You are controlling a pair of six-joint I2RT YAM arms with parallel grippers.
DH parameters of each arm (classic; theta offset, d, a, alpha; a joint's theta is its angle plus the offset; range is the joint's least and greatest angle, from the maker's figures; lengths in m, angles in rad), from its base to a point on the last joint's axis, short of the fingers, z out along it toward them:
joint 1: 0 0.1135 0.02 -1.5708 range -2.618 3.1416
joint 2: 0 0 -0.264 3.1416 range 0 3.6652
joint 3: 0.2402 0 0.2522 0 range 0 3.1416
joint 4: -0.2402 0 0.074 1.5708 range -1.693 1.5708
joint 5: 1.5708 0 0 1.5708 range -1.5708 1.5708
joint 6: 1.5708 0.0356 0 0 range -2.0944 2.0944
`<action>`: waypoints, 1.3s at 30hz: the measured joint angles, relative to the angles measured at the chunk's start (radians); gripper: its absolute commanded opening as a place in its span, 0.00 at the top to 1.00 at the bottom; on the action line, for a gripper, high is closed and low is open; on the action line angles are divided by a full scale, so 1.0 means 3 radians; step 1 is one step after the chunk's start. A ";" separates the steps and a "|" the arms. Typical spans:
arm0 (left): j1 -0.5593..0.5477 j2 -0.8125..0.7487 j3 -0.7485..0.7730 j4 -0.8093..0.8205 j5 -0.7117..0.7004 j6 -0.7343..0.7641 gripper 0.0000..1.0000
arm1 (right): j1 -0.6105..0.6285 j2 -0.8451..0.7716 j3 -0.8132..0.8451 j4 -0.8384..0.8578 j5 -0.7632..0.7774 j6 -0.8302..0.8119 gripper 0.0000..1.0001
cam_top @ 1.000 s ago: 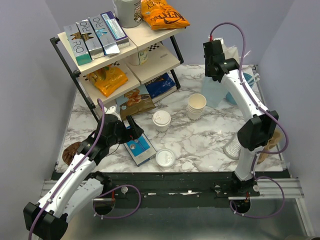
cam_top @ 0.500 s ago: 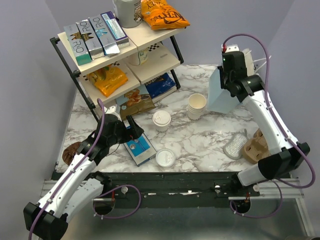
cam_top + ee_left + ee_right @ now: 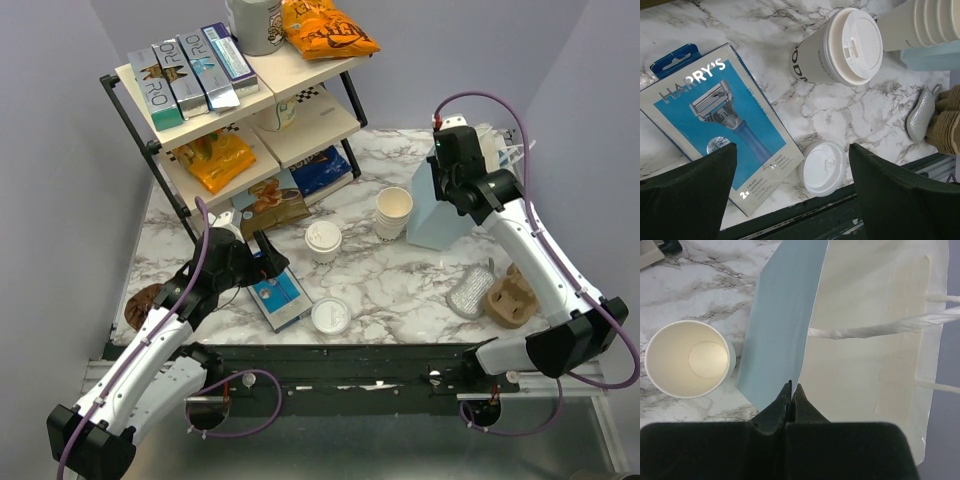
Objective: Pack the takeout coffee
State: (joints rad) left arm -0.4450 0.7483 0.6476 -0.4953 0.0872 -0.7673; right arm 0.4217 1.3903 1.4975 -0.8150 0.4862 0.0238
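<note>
A marble counter (image 3: 400, 285) is seen, with a shelf rack (image 3: 295, 72) at its back left; a pale blue paper bag (image 3: 432, 215) is pinched at its rim by the closed right fingers (image 3: 791, 392), just beside a stack of lidless cups (image 3: 393, 212); the left fingers (image 3: 268, 250) are spread wide above a razor pack (image 3: 280, 292), with nothing held; the takeout coffee (image 3: 323, 240) is stood upright on the counter, outside the bag, between pack and stack; a loose lid (image 3: 330, 316) is laid near the front edge.

Left end effector (image 3: 792, 150) wide, right (image 3: 791, 390) closed.
</note>
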 measured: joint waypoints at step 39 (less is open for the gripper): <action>0.0000 0.0037 0.0023 0.0149 0.0131 0.0000 0.01 | -0.1125 -0.0941 -0.0212 -0.0086 0.0462 0.1078 0.00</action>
State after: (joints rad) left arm -0.4450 0.7593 0.6544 -0.4507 0.1265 -0.7673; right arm 0.0841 1.1080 1.4338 -0.8410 0.6247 0.3473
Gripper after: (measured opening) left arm 0.988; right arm 0.997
